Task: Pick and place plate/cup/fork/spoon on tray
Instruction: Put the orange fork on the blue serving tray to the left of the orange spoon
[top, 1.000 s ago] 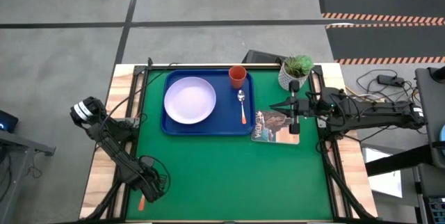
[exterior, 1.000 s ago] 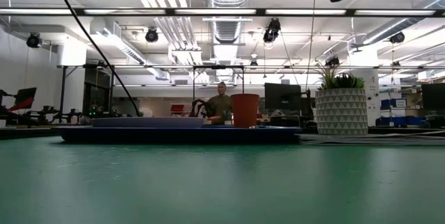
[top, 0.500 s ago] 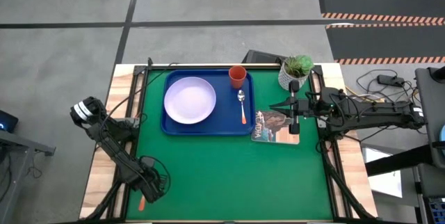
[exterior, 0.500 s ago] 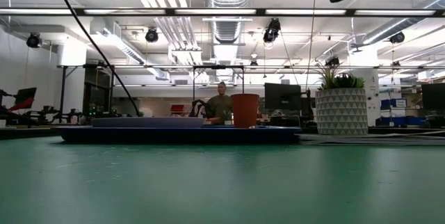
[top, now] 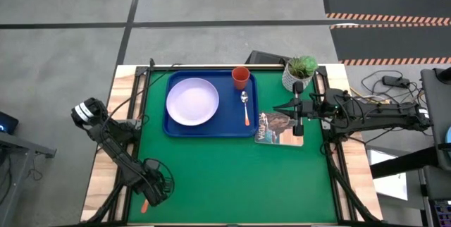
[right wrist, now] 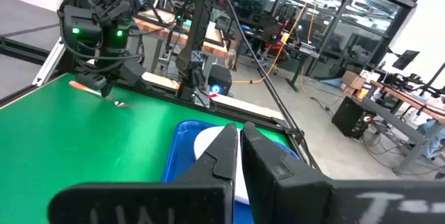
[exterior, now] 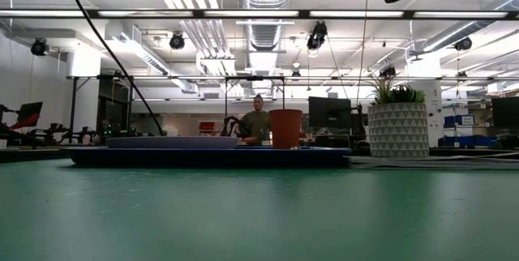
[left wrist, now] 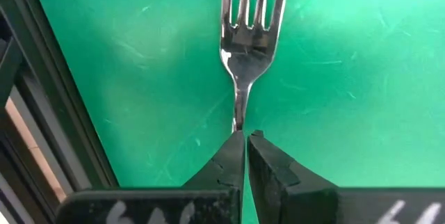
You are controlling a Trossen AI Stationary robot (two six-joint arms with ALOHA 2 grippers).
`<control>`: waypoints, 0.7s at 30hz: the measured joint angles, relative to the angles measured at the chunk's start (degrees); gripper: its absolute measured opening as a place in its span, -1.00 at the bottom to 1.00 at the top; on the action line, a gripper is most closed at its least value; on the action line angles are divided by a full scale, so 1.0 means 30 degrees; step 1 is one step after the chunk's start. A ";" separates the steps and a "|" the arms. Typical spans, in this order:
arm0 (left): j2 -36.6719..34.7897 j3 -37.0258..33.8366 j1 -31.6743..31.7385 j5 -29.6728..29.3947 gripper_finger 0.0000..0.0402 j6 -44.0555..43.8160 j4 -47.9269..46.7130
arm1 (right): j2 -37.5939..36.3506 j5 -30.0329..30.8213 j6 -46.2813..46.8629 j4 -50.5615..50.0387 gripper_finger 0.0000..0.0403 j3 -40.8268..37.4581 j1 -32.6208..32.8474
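Left end effector (left wrist: pixel 245 135) clamped low at the near-left corner, right end effector (right wrist: pixel 238 131) closed, raised at right

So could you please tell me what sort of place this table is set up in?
Most likely a robotics lab or workshop hall: exposed silver ceiling ducts overhead, more dark robot arms on metal benches behind the green table mat, and desks with black computer monitors in the background.

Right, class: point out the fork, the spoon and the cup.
fork (left wrist: pixel 244 40), left wrist view, at the base of the tines.
spoon (top: pixel 245 108), high view, mid-length.
cup (top: pixel 240 77), high view, its open top.
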 joint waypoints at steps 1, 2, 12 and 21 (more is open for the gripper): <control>-0.0062 0.0079 0.0036 0.0000 -1.00 0.0000 -0.0009 | 0.0000 0.0000 0.0000 0.0000 -0.96 0.0000 0.0000; -0.0161 0.0199 0.0065 0.0000 -1.00 0.0000 -0.0009 | 0.0000 0.0000 0.0000 0.0000 -0.96 0.0000 0.0000; -0.0752 0.0765 0.0313 -0.0546 -1.00 0.0117 0.0011 | 0.0000 0.0007 -0.0211 0.0000 -0.96 0.0000 0.0000; -0.0730 0.0252 0.0313 -0.0545 -1.00 0.0029 0.0044 | 0.0000 0.0015 -0.0302 0.0000 -0.96 0.0000 0.0000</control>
